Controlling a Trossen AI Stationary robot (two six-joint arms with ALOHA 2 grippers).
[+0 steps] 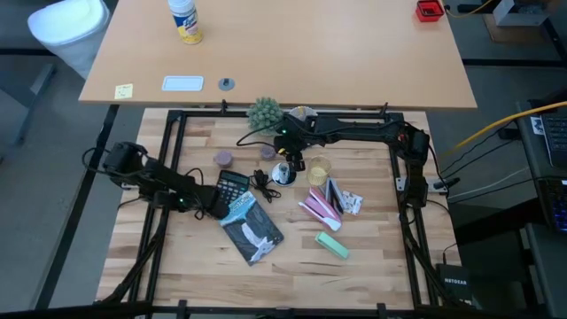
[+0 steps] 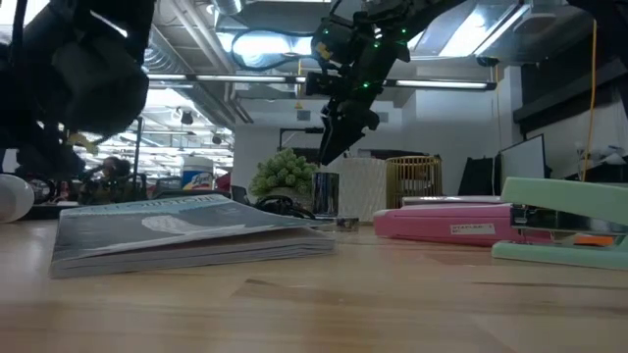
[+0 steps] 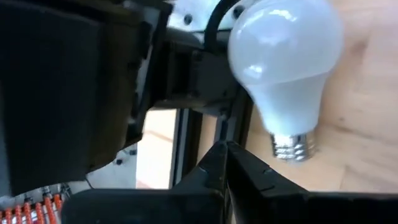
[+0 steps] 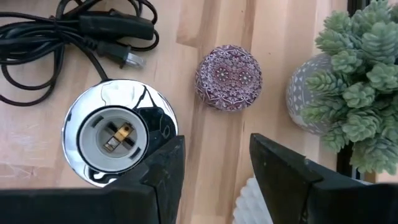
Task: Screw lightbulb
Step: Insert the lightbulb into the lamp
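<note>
The lightbulb (image 3: 286, 56), a frosted white globe with a grey screw end (image 3: 293, 146), lies on its side on the wooden table beside a black frame rail. My left gripper (image 3: 222, 149) is shut just short of the screw end and apart from it. In the high view the left arm (image 1: 177, 190) covers the bulb. My right gripper (image 4: 214, 168) hangs open above the table, beside the shiny silver lamp base (image 4: 118, 140), whose socket faces up. Nothing is between its fingers.
A coiled black cord (image 4: 62, 31), a purple patterned tin (image 4: 228, 76) and a potted succulent (image 4: 354, 81) surround the lamp base. A calculator (image 1: 232, 186), a book (image 1: 251, 229), an amber cup (image 1: 319, 168), pink items (image 1: 317, 206) and a green stapler (image 1: 332, 245) lie mid-table.
</note>
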